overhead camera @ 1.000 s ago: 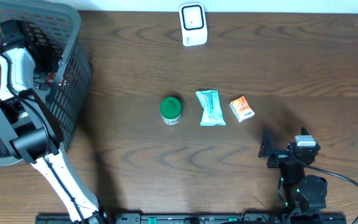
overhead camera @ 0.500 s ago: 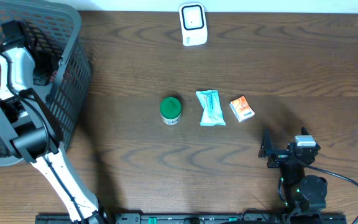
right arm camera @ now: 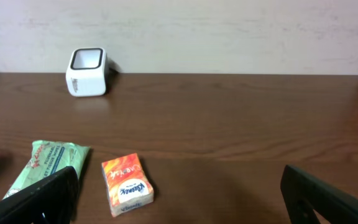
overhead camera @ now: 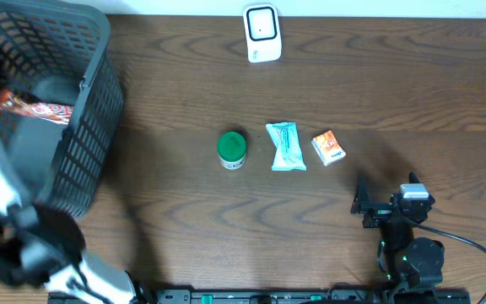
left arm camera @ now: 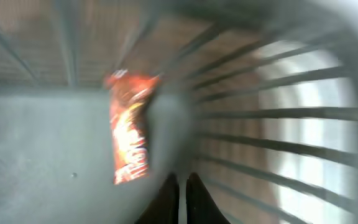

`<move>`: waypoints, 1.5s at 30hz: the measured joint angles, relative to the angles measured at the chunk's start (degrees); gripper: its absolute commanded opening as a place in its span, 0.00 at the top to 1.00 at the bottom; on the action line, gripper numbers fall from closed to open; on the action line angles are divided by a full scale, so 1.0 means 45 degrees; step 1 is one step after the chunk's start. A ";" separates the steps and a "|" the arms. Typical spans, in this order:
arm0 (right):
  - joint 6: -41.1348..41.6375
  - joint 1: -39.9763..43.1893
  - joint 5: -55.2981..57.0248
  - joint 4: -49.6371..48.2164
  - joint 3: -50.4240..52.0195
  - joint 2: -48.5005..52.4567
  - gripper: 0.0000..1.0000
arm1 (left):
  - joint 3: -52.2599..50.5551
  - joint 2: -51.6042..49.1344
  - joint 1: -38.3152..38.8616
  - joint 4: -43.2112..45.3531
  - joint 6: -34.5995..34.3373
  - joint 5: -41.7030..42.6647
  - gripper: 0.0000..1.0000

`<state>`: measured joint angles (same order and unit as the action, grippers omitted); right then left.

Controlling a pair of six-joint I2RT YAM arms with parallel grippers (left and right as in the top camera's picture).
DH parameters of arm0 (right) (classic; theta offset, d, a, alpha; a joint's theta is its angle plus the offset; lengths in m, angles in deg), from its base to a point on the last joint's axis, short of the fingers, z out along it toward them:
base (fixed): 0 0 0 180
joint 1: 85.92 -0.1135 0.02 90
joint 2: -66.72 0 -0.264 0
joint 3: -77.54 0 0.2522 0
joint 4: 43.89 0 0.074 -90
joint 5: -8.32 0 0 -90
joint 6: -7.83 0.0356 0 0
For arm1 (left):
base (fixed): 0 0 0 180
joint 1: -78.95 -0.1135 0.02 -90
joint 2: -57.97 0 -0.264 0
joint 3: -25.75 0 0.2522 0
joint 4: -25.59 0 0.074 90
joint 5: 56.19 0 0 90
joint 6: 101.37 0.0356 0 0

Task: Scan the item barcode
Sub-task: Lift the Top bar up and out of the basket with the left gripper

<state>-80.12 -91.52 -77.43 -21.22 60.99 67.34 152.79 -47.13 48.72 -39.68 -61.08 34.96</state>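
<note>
Across the table (overhead camera: 184, 76) lie one tub (overhead camera: 232, 149), one pack (overhead camera: 286, 145), one box (overhead camera: 328, 146); left gripper (left arm camera: 182, 182) closed, right gripper (right arm camera: 180, 177) apart.

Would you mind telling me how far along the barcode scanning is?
Done, apparently: one red snack packet lies in the basket. In hand: nothing; the left gripper is shut, seemingly empty, the right gripper open. Left: green tub, wipes pack and tissue pack lie short of the scanner.

It looked like a staged shop checkout: a grey shopping basket (overhead camera: 99, 93) stood on a dark wooden table (overhead camera: 184, 84), a white barcode scanner (overhead camera: 261, 32) sat at the far edge, and small packaged goods lay mid-table: a green tub (overhead camera: 232, 149), a wipes pack (overhead camera: 286, 146) and a tissue packet (overhead camera: 328, 147).
</note>
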 measured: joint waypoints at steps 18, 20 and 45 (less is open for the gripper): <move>0.0005 0.0000 0.0000 0.0005 0.0000 0.0005 0.01 | -0.0151 -0.0967 0.0719 -0.1520 -0.0087 -0.0627 0.08; 0.0005 0.0000 0.0000 0.0005 0.0000 0.0005 0.01 | -0.0257 -0.2268 0.1020 -0.1520 -0.0583 -0.0612 0.08; 0.0005 0.0000 0.0000 0.0005 0.0000 0.0000 0.01 | -0.0272 -0.6241 0.1661 -0.0398 -0.2433 -0.0525 0.02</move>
<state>-80.10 -91.52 -77.43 -21.20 60.99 67.34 151.57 -75.21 56.19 -41.47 -72.03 32.59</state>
